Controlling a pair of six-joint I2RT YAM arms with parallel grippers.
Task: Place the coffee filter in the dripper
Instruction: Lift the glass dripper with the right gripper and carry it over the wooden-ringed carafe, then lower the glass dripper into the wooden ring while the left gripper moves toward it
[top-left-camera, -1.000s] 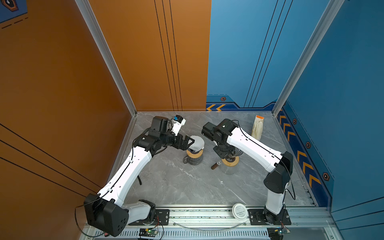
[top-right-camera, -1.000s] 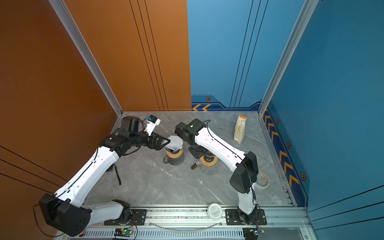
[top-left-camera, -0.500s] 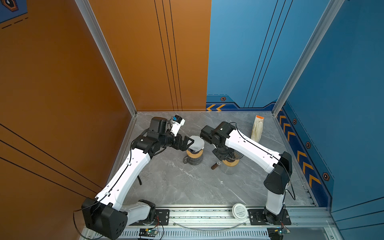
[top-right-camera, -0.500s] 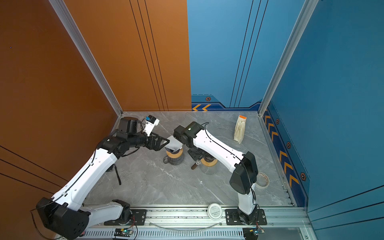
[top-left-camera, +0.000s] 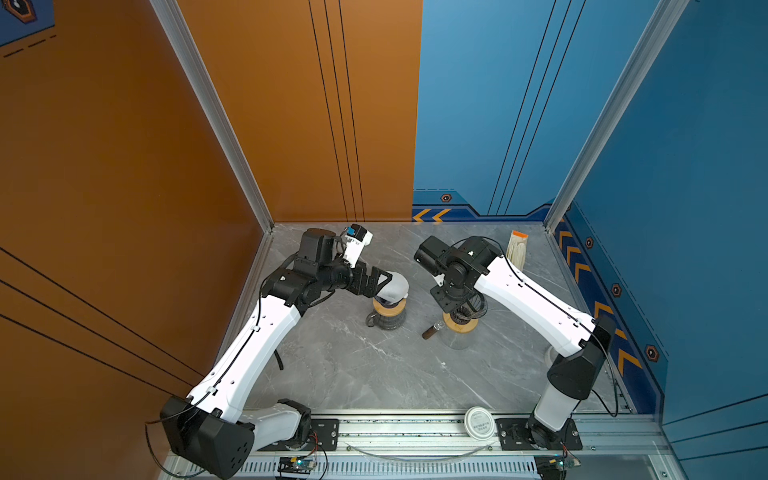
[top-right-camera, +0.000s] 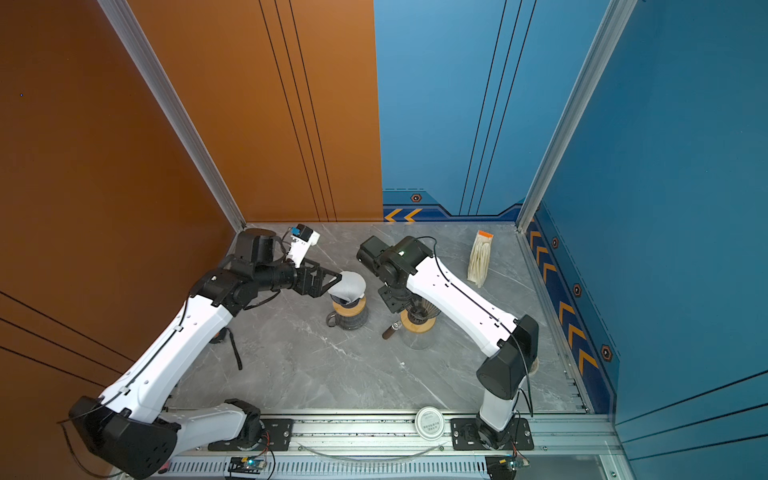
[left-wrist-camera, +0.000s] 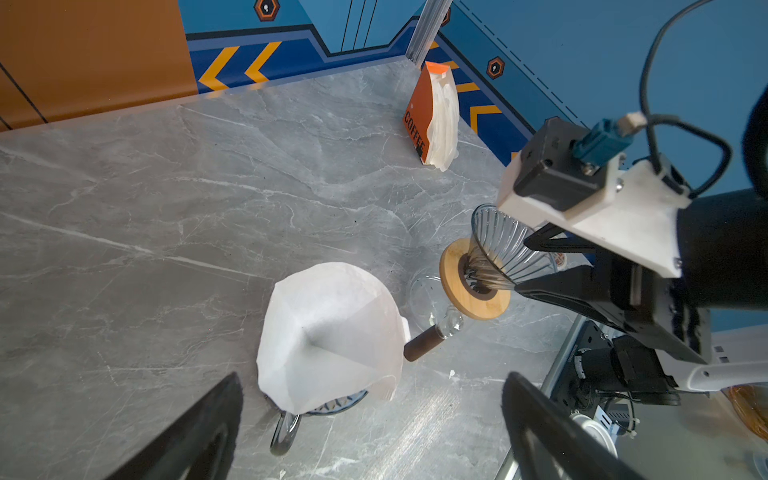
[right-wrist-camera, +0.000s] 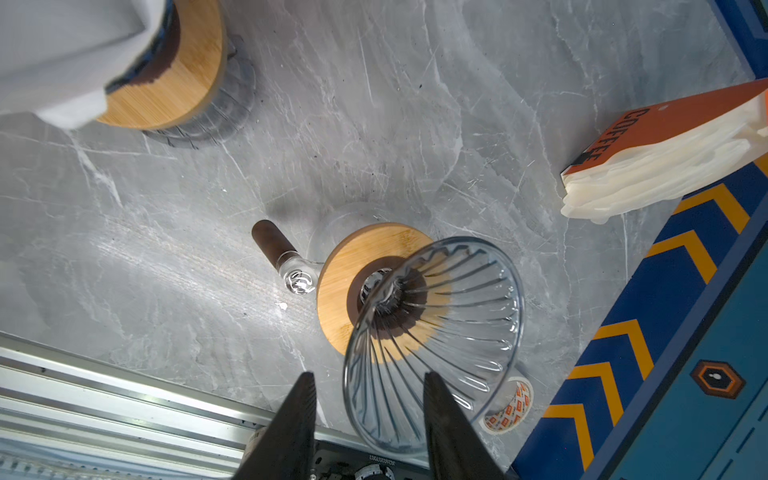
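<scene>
**STATION STATUS: FILTER SEATED, BOTH CLAWS RELEASED**

**1. Arm pose**

1.1 In both top views, the left arm (top-left-camera: 266, 336) is rising from its base at 7 o'clock of the table (top-left-camera: 374, 374) and is leaning toward 1 o'clock. Its wrist is bending toward 3 o'clock. The left gripper (top-left-camera: 382, 286) is lying level with its jaws spread wide and released. It is holding nothing and is pointing at the side of the coffee filter (left-wrist-camera: 332, 332).

1.2 The right arm (top-left-camera: 536, 307) is standing at 5 o'clock of the table. Its forearm is running toward 10 o'clock and its wrist is dropping downward. The right gripper (right-wrist-camera: 368, 374) is hanging with its jaws parted and released. They are straddling the rim wall of the glass dripper (right-wrist-camera: 449, 316), with a gap showing beside one finger.

**2. Task item**

2.1 The coffee filter is sitting opened as a cone inside the dark dripper (left-wrist-camera: 345, 404). Its paper is standing above the rim.

**3. Item count**

3.1 Drippers: two. The glass dripper is standing at 3 o'clock of the dark one.
3.2 Filters seated: one.
3.3 Filter pack (right-wrist-camera: 665, 158): one, at 1 o'clock of the glass dripper.
3.4 Tape roll (right-wrist-camera: 509, 409): one.
3.5 White lid (top-left-camera: 479, 422): one, lying on the front rail at 6 o'clock.
</scene>
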